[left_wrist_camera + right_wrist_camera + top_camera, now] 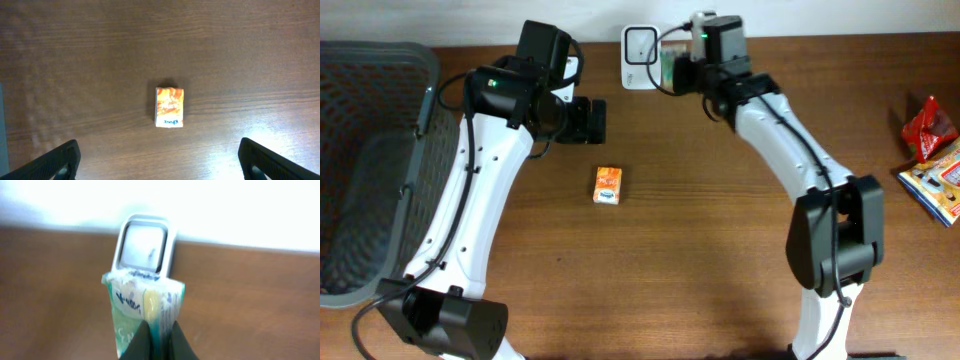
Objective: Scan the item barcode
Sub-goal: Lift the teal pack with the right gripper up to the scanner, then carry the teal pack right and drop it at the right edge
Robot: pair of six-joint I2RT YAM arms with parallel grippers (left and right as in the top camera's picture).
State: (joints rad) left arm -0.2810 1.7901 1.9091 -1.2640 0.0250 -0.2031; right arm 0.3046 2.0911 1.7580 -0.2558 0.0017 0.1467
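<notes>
Pinching green-and-white plastic packet [142,311] upright, right gripper [159,332] holds it just before white square-windowed scanner [145,245] at far edge of wooden table [720,250]; left gripper [160,161], jaws spread wide, hangs over orange carton [170,107].

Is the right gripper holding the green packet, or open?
Shut on it: the right gripper pinches the green packet at its lower edge, in front of the scanner.

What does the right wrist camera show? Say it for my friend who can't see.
The right gripper is shut on a green and white packet, held up in front of a small white scanner. The scanner stands on a brown table, with a bright blur behind it.
</notes>
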